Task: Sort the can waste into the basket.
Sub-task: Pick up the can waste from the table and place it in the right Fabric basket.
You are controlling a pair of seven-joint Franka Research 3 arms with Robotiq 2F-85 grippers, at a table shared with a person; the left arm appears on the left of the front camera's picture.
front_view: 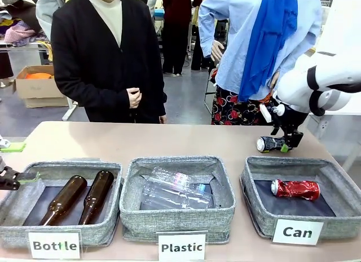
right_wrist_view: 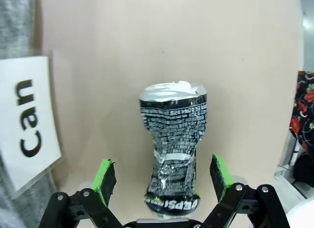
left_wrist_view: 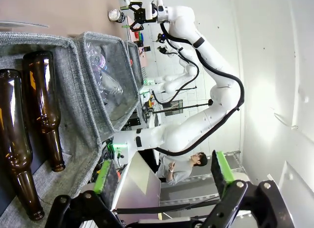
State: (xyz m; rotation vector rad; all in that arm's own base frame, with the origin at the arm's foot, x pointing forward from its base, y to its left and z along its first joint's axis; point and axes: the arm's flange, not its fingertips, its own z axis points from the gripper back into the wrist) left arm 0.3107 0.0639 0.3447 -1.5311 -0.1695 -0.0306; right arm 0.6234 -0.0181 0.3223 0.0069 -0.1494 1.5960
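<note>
Black-and-white can [right_wrist_view: 172, 149] lies on its side on the table [front_view: 141, 141], behind the Can basket [front_view: 256, 208]; red can [front_view: 295, 189] already inside. Long axis runs along the right gripper's [right_wrist_view: 164, 181] approach, silver end pointing away. Judged light, thin-walled, crumpled, slippery; best hold is across the dented waist. Right fingers apart, straddling it without contact. Left gripper [left_wrist_view: 164, 176] fingers apart, empty, near the Bottle basket [front_view: 17, 203].

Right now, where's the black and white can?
The black-and-white can lies on its side on the table behind the Can basket, on the robot's right; the open right gripper straddles it without gripping it.
</note>
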